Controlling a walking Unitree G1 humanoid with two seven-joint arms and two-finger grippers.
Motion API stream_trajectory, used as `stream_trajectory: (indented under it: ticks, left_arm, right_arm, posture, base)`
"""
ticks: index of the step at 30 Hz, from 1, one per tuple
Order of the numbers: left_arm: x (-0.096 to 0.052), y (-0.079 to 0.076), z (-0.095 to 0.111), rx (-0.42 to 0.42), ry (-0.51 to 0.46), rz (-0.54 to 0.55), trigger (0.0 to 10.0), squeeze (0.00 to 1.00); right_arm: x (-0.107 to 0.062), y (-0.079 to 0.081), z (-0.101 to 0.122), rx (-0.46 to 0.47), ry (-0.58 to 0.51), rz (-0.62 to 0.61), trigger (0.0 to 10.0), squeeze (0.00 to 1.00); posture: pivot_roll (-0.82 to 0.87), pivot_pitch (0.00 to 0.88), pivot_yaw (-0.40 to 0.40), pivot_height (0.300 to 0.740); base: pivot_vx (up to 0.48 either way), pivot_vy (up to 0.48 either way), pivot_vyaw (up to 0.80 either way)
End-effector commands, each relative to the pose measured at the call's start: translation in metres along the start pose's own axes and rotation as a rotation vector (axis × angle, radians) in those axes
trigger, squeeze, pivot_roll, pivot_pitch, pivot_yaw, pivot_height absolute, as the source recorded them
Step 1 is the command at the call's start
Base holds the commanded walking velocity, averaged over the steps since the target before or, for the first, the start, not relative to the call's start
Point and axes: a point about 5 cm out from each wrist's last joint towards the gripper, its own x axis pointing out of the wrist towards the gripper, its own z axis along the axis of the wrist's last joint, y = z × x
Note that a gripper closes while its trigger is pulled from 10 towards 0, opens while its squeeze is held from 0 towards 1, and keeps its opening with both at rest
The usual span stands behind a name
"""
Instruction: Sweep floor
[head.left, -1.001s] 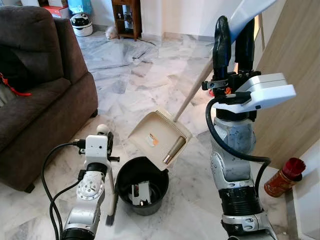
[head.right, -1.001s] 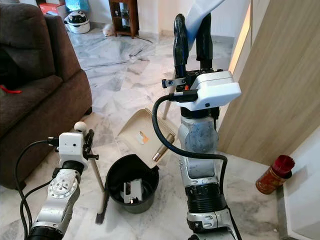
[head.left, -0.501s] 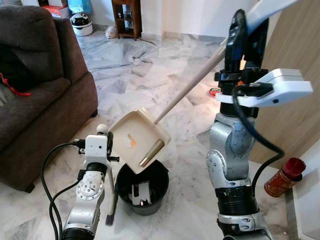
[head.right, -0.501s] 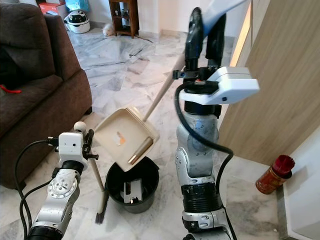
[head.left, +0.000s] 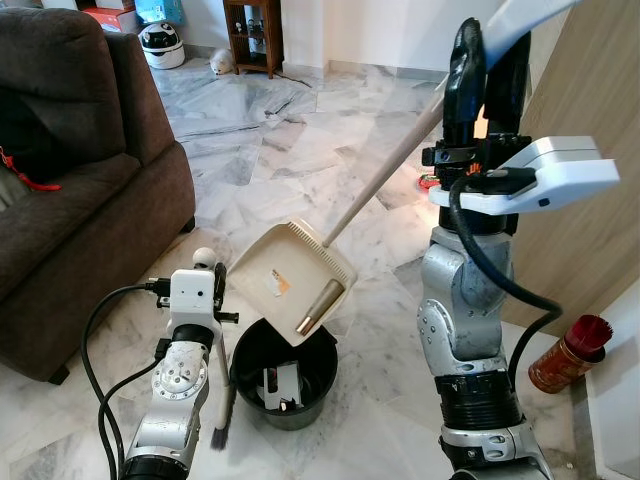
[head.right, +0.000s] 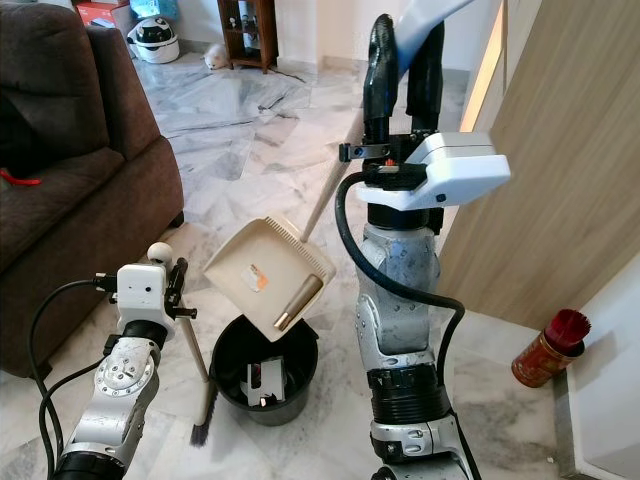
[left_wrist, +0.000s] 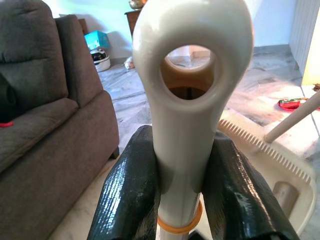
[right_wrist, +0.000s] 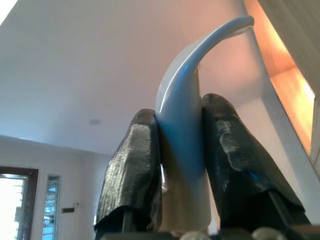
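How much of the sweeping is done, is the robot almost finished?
Nearly, it seems. Some rubbish already lies in the black bin. The right gripper holds the dustpan tilted over the bin, with a tube and a scrap still on it. The left gripper holds the brush upright beside the bin. Left: tip those out.

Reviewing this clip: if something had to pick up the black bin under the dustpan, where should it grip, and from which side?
Probably the black bin's rim on the side nearer the robot, from above. The tilted dustpan overhangs its far edge and the brush stands close on the robot's left.
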Motion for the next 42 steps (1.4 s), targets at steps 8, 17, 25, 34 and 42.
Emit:
stream_trajectory:
  ticks: [8,17,25,34,42]
  left_arm:
    - [0.004,0.002,0.011,0.019,-0.066,-0.001,10.0,0.00]
    - [0.004,0.002,0.011,0.020,-0.064,0.000,10.0,0.00]
    - [0.003,0.002,0.011,0.024,-0.063,0.002,10.0,0.00]
    - [0.003,0.002,0.008,0.023,-0.056,0.000,10.0,0.00]
    - [0.003,0.001,0.009,0.020,-0.057,-0.003,10.0,0.00]
  right_arm:
    - [0.012,-0.001,0.014,0.102,-0.074,-0.058,10.0,0.00]
    - [0.011,0.003,0.014,0.079,-0.065,-0.007,10.0,0.00]
    - [0.010,0.002,0.012,0.060,-0.058,-0.017,10.0,0.00]
    - [0.005,-0.012,-0.004,-0.104,0.055,-0.053,10.0,0.00]
    - [-0.008,-0.041,-0.019,-0.278,0.165,-0.117,10.0,0.00]
  posture:
    - [0.14,0.029,0.037,0.740]
    - [0.14,0.031,0.038,0.740]
    - [0.14,0.031,0.037,0.740]
    - [0.13,0.032,0.036,0.740]
    - [0.13,0.035,0.036,0.740]
  base:
    - [0.000,0.000,0.00]
    - [0.000,0.000,0.00]
    - [0.000,0.000,0.00]
    - [0.000,0.000,0.00]
    - [0.000,0.000,0.00]
